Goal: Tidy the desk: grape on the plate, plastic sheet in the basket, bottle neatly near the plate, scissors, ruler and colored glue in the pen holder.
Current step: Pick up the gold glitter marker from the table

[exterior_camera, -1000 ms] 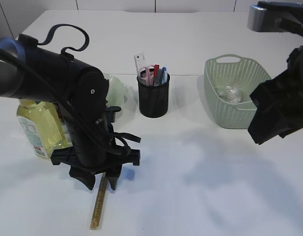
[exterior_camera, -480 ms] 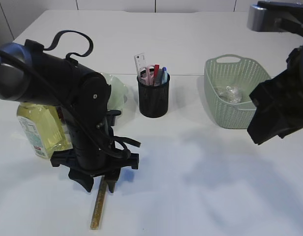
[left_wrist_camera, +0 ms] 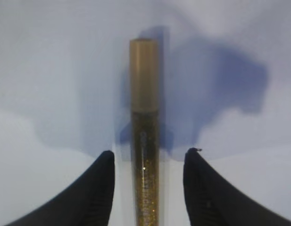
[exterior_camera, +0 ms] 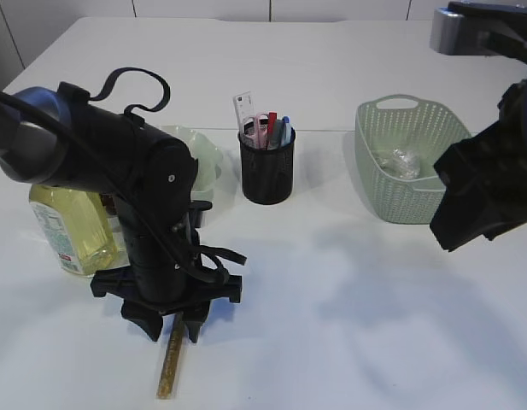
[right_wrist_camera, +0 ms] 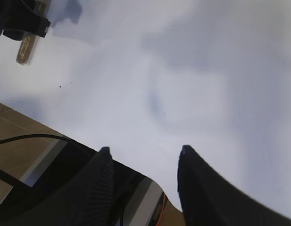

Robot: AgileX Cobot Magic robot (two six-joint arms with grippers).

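Between the two fingertips of the left gripper (left_wrist_camera: 149, 188) lies the colored glue (left_wrist_camera: 145, 136), one gold glitter tube flat on the white counter (exterior_camera: 357, 316); the jaws stand open on both sides of it with a gap to each, so it is not yet gripped, and its cap end points away from the gripper in the left wrist view. In my judgement this tube is the last thing to go into the pen holder (exterior_camera: 267, 167), which stands beyond the gripper and to its right, well apart. In that one holder I can see one clear ruler (exterior_camera: 243, 109) standing up, and some red, pink and blue handles; the scissors are probably among them, but I cannot tell which. Just behind the left arm, to its left, stands one bottle (exterior_camera: 68, 222) of yellow liquid, upright. The pale green plate (exterior_camera: 208, 157) shows only partly behind the arm, near the bottle; whether the grape is on it is hidden. Far to the right of the gripper is one green basket (exterior_camera: 408, 162) with something crumpled and clear inside, which seems to be the plastic sheet (exterior_camera: 398, 161). So the sheet, the ruler and the bottle look done, the grape is uncertain, and the glue is left. The right gripper (right_wrist_camera: 141, 153) hangs open over bare counter at the right edge, holding nothing.
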